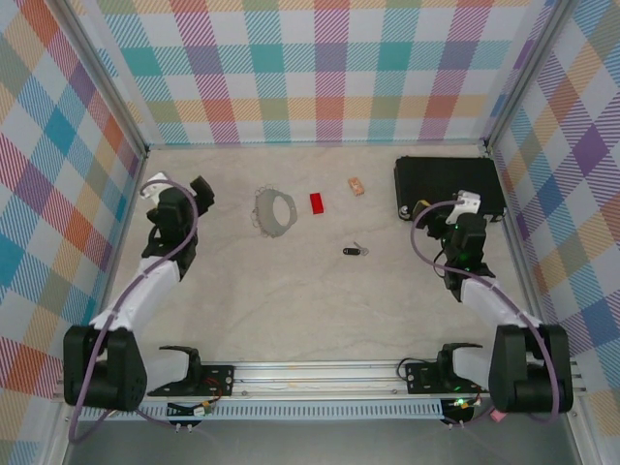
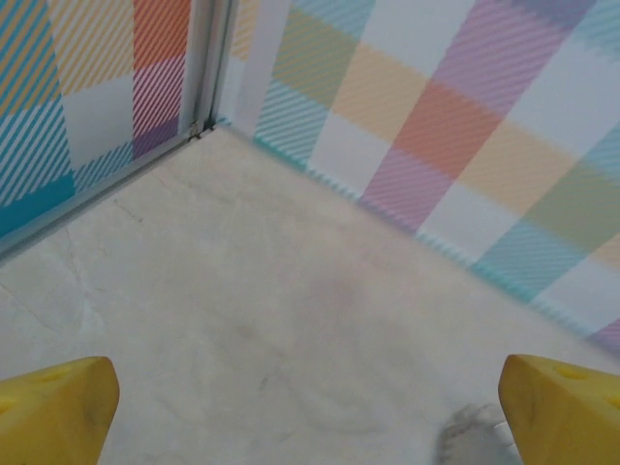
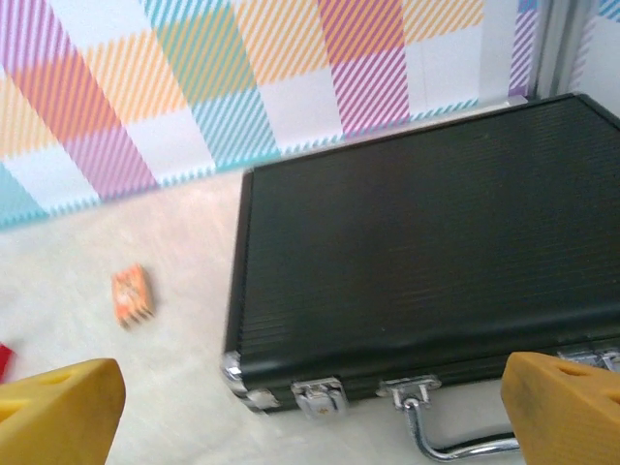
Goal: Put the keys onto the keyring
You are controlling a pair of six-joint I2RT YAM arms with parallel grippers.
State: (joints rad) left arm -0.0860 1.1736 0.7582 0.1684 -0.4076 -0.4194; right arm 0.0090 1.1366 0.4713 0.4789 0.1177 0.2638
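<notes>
A floppy grey ring lies flat on the table left of centre. A blurred edge of the grey ring shows at the bottom right of the left wrist view. The tiny key lies near the middle, right beside the small metal keyring with a black fob. My left gripper (image 1: 201, 196) hovers just left of the grey ring. In its wrist view the left gripper (image 2: 310, 417) stands open over bare table. My right gripper (image 1: 423, 211) is right of the key, by the case. The right gripper (image 3: 310, 412) stands open with nothing between its yellow fingertips (image 3: 58, 412).
A red block (image 1: 317, 202) and a small tan block (image 1: 356, 185) lie behind the key. A black case (image 1: 448, 187) with a chrome handle (image 3: 455, 441) sits at the back right. Plaid walls (image 1: 320, 68) enclose the table.
</notes>
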